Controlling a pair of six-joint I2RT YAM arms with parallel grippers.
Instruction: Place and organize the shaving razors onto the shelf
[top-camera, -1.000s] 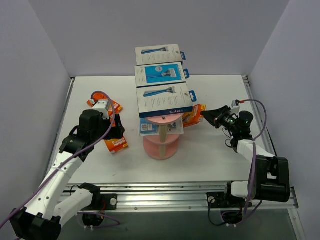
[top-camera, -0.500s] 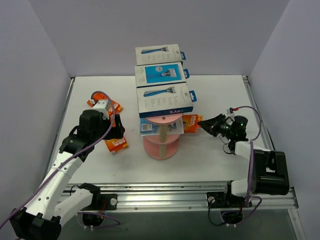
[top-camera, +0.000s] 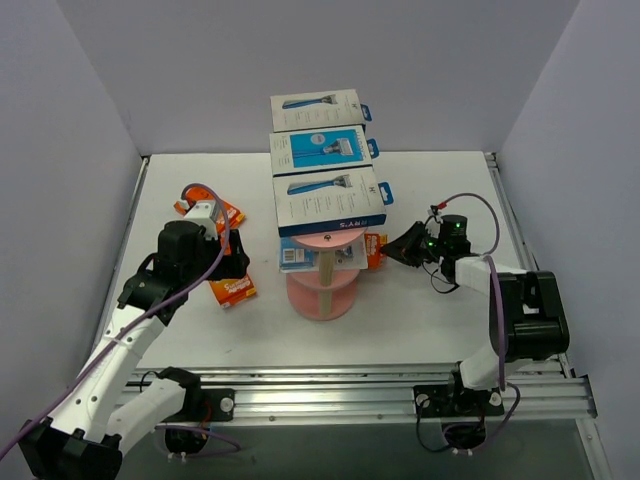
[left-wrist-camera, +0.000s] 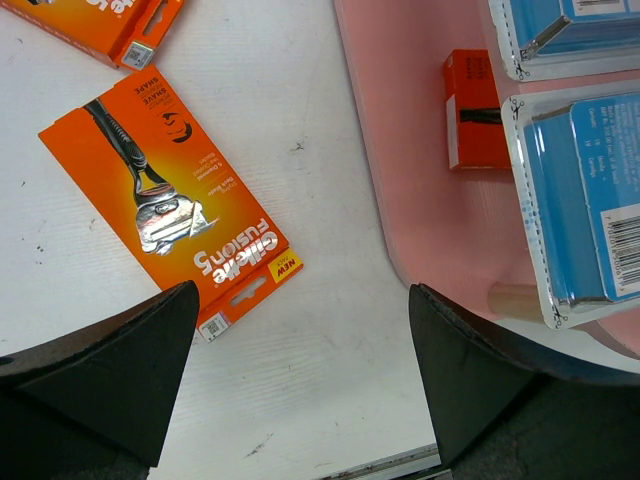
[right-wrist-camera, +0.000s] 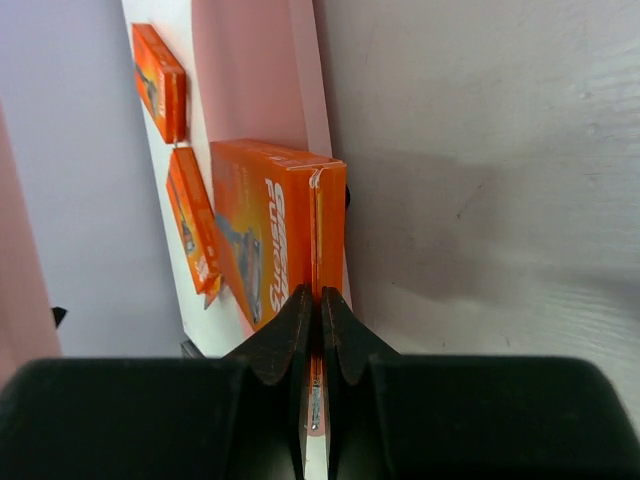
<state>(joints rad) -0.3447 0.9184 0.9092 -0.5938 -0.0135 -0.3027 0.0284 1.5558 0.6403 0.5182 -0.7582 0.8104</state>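
The pink shelf stands mid-table. Its top tier carries two white Harry's boxes and a blue one in a row. Clear blister packs lie on the tier below and show in the left wrist view beside a small orange box. My right gripper is shut on an orange razor card and holds it on edge at the shelf's right side. My left gripper is open and empty above an orange Gillette card lying left of the shelf.
A second orange card lies at the back left, partly hidden by my left arm. The right wrist view shows two orange packs beyond the held card. Walls close in the table on three sides.
My right gripper has moved down with the orange card at the shelf's right side. The left arm has barely moved.
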